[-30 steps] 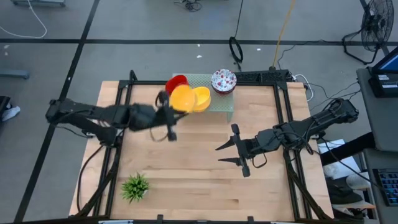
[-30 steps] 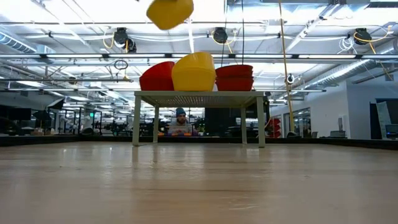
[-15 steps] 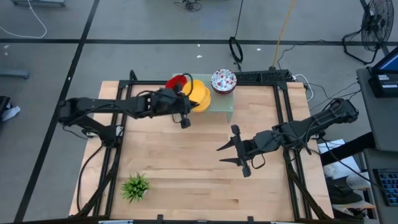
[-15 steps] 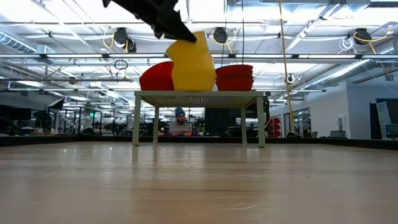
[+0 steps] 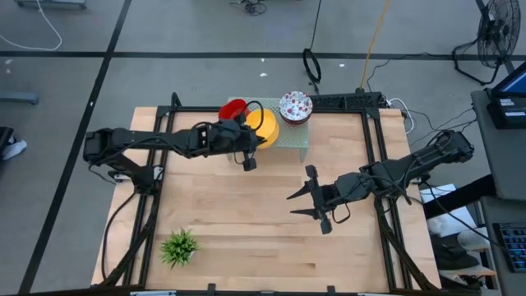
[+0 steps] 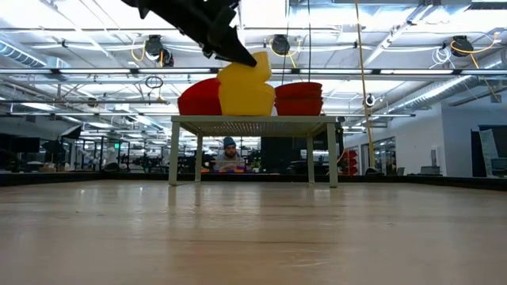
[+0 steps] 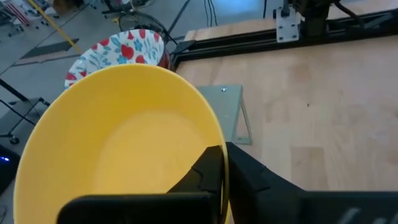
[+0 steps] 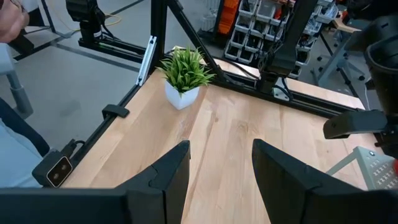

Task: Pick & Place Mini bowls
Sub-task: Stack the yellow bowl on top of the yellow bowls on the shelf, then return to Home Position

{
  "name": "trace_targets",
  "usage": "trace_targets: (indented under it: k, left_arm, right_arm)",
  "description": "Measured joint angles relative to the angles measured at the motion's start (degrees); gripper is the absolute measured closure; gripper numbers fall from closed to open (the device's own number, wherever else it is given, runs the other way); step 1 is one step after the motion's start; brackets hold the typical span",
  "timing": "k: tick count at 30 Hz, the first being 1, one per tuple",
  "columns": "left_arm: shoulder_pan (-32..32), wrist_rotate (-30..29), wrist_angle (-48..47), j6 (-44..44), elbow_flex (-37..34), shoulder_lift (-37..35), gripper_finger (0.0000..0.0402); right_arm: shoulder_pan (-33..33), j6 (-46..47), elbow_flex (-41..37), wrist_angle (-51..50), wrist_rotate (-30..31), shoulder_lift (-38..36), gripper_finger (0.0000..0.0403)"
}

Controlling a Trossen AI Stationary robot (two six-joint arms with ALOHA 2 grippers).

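Observation:
A small green rack (image 5: 292, 136) stands at the table's far middle. On it are a red mini bowl (image 5: 233, 108), a white mini bowl with red flowers (image 5: 296, 106), and a yellow mini bowl (image 6: 247, 96). My left gripper (image 5: 251, 133) is shut on a second yellow mini bowl (image 5: 265, 125), which sits tilted over the first one (image 6: 247, 70). My right gripper (image 5: 292, 205) hovers open over the table's middle right with nothing between its fingers. My left gripper holds the yellow bowl by its rim (image 7: 219, 140) on the side toward the arm. One finger (image 7: 208, 168) is inside the bowl and one (image 7: 252, 177) is outside. The fingers come slanting down from the table's left. The bowl is tilted, its underside in the mouth of the yellow bowl below.
A small spiky green plant in a white pot (image 5: 179, 245) stands near the table's front left corner. Black frame rails (image 5: 374, 140) run along the table's sides and back. Bare wood (image 5: 246, 214) lies between the rack and the near edge.
My left gripper has carried the yellow bowl toward the far edge and to the right, and down. The bowl has gone from high above the table in front of the rack onto the yellow bowl on the rack. My left gripper stays shut.

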Motion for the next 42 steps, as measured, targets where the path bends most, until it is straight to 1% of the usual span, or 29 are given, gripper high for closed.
trace_targets:
  k: [4,11,23,33,37,42]
  left_arm:
    - [0.6,-0.2,-0.1,0.6,0.0,0.0,0.0395]
    - [1.2,-0.2,-2.3,0.2,0.0,0.0,0.0363]
    - [1.2,-0.2,-2.5,-1.4,0.0,-0.1,0.0360]
    - [1.1,1.4,-2.4,0.2,0.0,-0.1,0.0355]
    - [1.1,1.3,-2.4,1.3,0.0,-0.1,0.0325]
    - [1.1,-0.4,0.0,1.3,0.0,0.0,0.0265]
  right_arm:
    - [0.0,0.0,0.0,0.0,0.0,0.0,0.0243]
    - [0.0,1.0,0.0,0.0,0.0,0.0,0.0243]
    - [0.0,1.5,0.0,0.0,0.0,0.0,0.0243]
    - [0.0,1.5,0.0,-0.1,0.0,0.0,0.0243]
    - [0.0,1.6,0.0,-0.1,0.0,0.0,0.0243]
    - [0.0,1.6,0.0,-0.1,0.0,0.0,0.0243]
